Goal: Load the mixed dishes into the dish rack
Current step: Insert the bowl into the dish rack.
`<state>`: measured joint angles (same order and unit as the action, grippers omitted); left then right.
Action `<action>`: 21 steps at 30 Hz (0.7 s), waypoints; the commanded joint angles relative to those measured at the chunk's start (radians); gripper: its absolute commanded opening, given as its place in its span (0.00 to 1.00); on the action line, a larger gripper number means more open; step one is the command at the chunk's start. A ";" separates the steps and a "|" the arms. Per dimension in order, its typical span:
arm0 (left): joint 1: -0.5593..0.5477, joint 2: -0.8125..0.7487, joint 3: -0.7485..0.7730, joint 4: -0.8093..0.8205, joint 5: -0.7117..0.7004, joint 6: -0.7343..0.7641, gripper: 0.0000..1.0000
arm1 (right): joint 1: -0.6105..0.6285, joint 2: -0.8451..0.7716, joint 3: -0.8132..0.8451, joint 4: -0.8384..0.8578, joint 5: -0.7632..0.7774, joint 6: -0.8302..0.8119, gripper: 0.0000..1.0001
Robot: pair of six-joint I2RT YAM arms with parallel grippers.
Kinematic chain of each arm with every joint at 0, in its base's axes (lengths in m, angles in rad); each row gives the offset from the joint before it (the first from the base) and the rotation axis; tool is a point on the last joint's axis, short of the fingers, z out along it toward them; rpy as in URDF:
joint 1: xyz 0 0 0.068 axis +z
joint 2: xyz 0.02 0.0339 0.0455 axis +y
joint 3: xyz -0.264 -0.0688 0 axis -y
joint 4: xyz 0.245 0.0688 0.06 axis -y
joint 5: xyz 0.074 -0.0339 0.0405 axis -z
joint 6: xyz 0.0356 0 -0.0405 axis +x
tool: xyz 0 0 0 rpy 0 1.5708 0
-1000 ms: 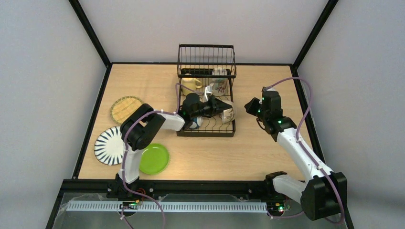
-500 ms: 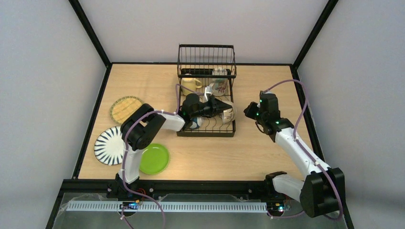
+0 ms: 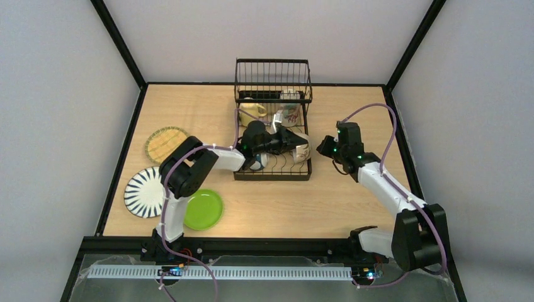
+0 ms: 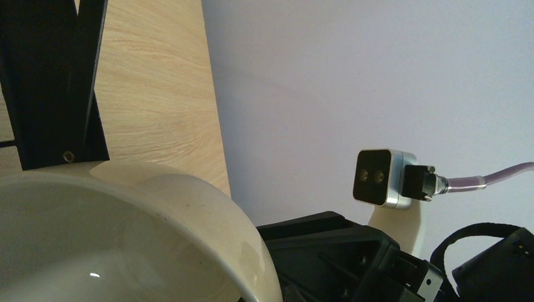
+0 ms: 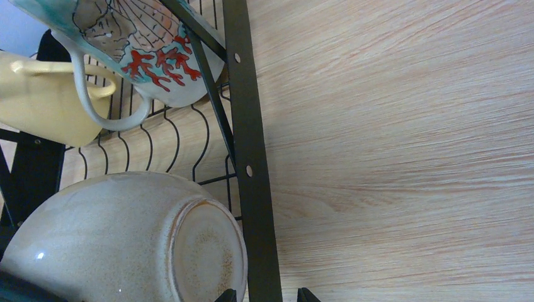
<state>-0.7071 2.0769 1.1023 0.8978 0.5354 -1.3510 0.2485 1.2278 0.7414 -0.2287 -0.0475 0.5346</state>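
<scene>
The black wire dish rack [image 3: 303, 173] stands mid-table. My left gripper [image 3: 291, 142] reaches into it from the left, right at a beige bowl [image 3: 301, 151] tilted on its side; its fingers are hidden. That bowl's white inside [image 4: 94, 245] fills the lower left wrist view, and its speckled underside [image 5: 126, 239] shows in the right wrist view. My right gripper [image 5: 266, 296] is open, with its tips on either side of the rack's right frame bar [image 5: 252, 176]. A pale yellow mug [image 5: 44, 100] and a coral-patterned mug [image 5: 145, 44] sit in the rack. A blue bowl [image 3: 258, 162] lies near the rack's front left.
Three plates lie on the table to the left: tan woven [image 3: 165, 142], black-striped white [image 3: 143, 191] and lime green [image 3: 203, 209]. The rack's tall basket section [image 3: 272, 78] rises at the far end. Black frame posts border the table.
My right arm has lowered its gripper beside the rack's right edge. My left gripper stays at the bowl in the rack.
</scene>
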 commanded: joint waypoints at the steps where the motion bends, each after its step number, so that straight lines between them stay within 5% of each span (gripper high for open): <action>1: -0.040 0.046 0.020 -0.242 0.055 0.070 0.23 | -0.003 0.025 0.025 0.030 -0.021 -0.008 0.53; 7: -0.051 0.045 0.063 -0.391 0.072 0.135 0.40 | -0.003 0.043 0.035 0.043 -0.033 -0.006 0.53; 13: -0.054 0.044 0.064 -0.433 0.080 0.151 0.44 | -0.003 0.058 0.041 0.052 -0.047 -0.007 0.53; 16: -0.054 0.043 0.064 -0.438 0.079 0.154 0.39 | -0.003 0.061 0.043 0.051 -0.048 -0.007 0.53; 19: -0.054 0.038 0.062 -0.438 0.073 0.151 0.16 | -0.003 0.060 0.045 0.049 -0.046 -0.010 0.53; 21: -0.052 0.029 0.056 -0.434 0.058 0.145 0.10 | -0.003 0.059 0.047 0.048 -0.047 -0.011 0.53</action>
<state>-0.7391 2.0712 1.1862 0.6147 0.5980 -1.2022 0.2489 1.2812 0.7593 -0.1947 -0.0902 0.5346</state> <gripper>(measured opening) 0.156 0.530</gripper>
